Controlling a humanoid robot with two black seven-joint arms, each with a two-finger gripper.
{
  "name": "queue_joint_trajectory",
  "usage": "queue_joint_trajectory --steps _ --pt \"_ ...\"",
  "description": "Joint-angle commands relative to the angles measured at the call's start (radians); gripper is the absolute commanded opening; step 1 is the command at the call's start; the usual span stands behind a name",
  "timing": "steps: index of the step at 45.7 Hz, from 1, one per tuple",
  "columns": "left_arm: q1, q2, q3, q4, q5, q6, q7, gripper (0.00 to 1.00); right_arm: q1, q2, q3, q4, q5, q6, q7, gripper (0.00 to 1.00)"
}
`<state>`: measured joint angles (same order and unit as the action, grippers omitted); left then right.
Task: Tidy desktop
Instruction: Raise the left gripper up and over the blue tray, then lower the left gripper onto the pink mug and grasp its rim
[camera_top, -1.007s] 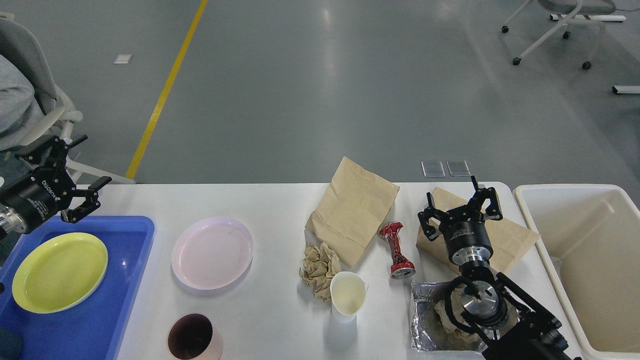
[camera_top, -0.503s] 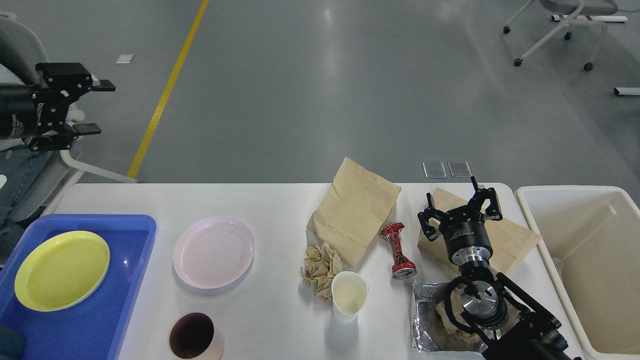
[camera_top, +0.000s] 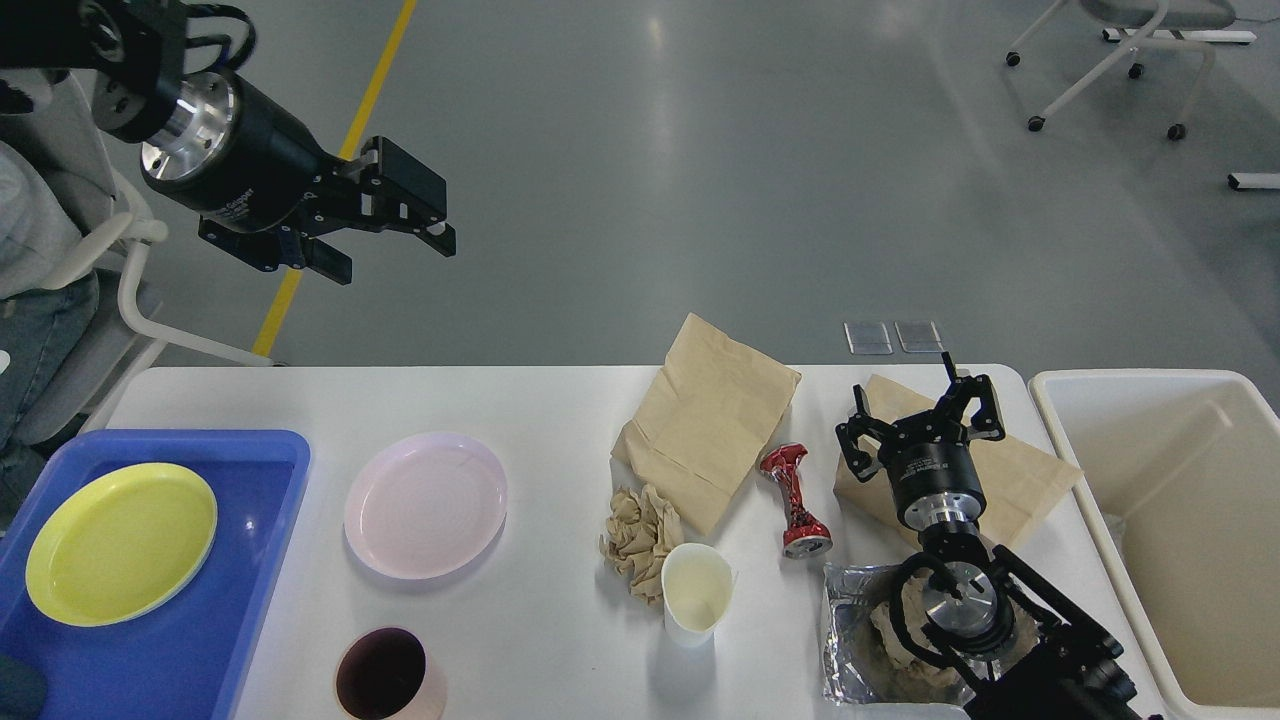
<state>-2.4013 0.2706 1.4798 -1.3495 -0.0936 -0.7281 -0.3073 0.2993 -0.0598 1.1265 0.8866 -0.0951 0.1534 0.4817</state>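
Nearest the robot, a dark-lined cup (camera_top: 385, 675), a white paper cup (camera_top: 697, 592) and a foil wrapper (camera_top: 850, 630) with crumpled waste sit along the near edge of the desktop (camera_top: 540, 400). The desktop itself is a wide, smooth white table filling the lower half of the view, cluttered at its middle and right.

Mid-table: a yellow plate (camera_top: 120, 542) rests in the blue tray (camera_top: 250, 560); a pink plate (camera_top: 425, 504) lies loose beside it; crumpled paper (camera_top: 638, 530), a crushed red can (camera_top: 793, 500) and two brown bags (camera_top: 710, 420) remain.

Right gripper (camera_top: 922, 415) hovers over the right bag, fingers spread, empty. Left gripper (camera_top: 385, 235) is raised beyond the far edge, fingers parted, empty.

Judgement: clearing is partly done. Next likely calls for the left arm to descend on the pink plate.
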Motion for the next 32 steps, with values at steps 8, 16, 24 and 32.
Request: queue_joint_trajectory --steps 8,16,24,32 --pt "-0.314 -0.281 0.066 -0.286 -0.093 -0.132 0.189 0.97 0.0 0.0 -0.001 0.0 0.0 0.0 0.0 1.0" --pt "-0.436 -0.294 0.082 -0.352 -0.235 -0.168 0.369 0.97 0.0 0.0 -0.001 0.0 0.0 0.001 0.0 1.0" --pt "-0.438 -0.294 0.116 -0.364 -0.268 -0.195 0.37 0.97 0.0 0.0 -0.001 0.0 0.0 0.0 0.0 1.0" --pt "-0.374 -0.255 0.166 -0.358 -0.281 -0.169 0.352 0.97 0.0 0.0 -0.001 0.0 0.0 0.0 0.0 1.0"
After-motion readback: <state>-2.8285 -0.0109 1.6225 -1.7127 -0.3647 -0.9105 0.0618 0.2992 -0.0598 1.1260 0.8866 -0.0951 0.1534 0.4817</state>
